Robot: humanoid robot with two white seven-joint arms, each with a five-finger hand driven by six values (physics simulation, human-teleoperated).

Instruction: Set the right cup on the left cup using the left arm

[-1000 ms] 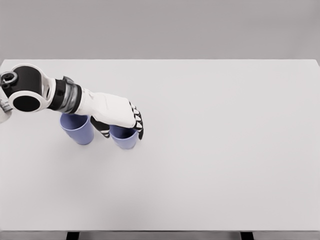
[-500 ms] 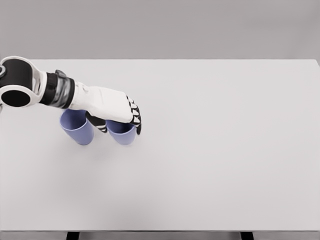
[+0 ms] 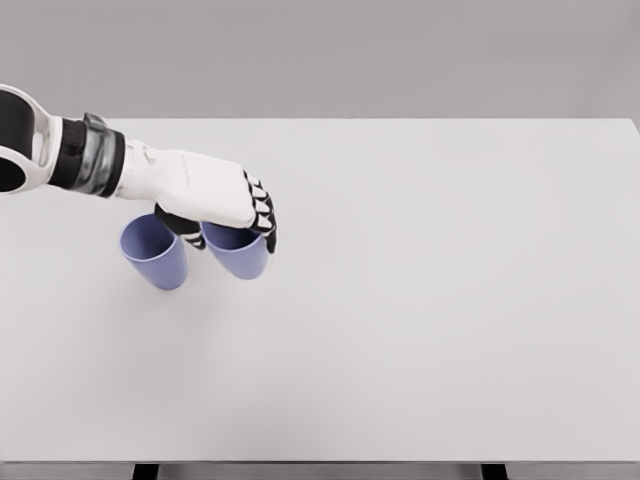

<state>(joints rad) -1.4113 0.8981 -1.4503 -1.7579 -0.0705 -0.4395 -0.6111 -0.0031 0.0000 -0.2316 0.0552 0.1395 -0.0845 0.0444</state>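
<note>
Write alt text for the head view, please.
The left hand grips the right blue cup from above, beside the left blue cup standing on a white table. No right arm shows.

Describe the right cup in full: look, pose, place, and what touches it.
The right cup is a plain periwinkle-blue tumbler with no handle, smooth and matte like plastic, tapering toward its base. Its mouth faces up and it leans slightly. The left hand covers its rim from above, dark-padded fingers curled over the edge. It is near the table's left side, close beside the left cup. Whether its base touches the table is unclear.
</note>
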